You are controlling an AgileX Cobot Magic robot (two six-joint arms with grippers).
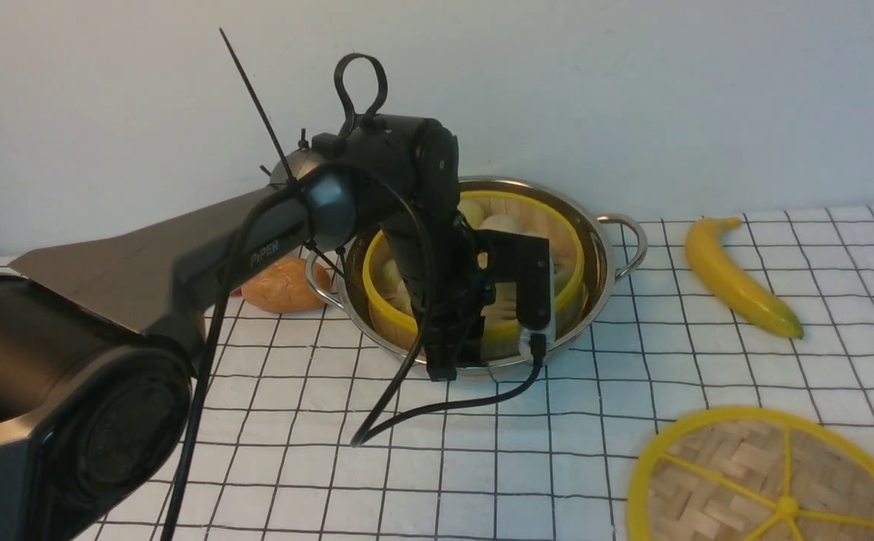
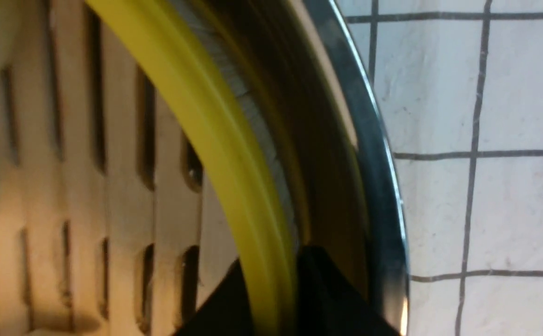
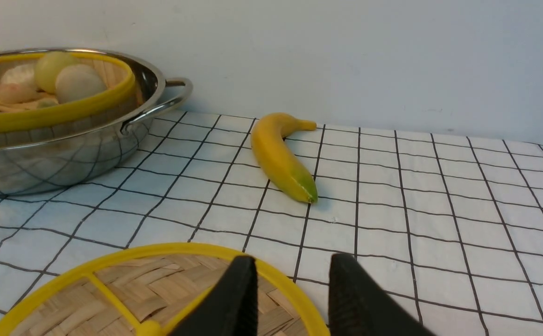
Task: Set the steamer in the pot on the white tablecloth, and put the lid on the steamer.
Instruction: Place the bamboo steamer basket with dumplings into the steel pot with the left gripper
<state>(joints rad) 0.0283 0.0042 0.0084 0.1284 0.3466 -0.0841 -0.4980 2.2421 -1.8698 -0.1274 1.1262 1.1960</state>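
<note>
Yellow steamer (image 1: pixel 515 199) rim just inside steel pot (image 1: pixel 596 259) wall

A plain pale wall (image 1: pixel 632 90) stands behind, evenly lit.

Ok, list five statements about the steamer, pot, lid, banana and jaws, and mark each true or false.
1. The steamer sits inside the pot. True.
2. The lid is on the steamer. False: it lies on the cloth, apart from the pot.
3. The banana lies in the pot. False: it lies on the cloth, to the pot's right.
4. The right jaws stand apart, empty. True.
5. The steamer's yellow rim runs between the left jaws. True.
</note>
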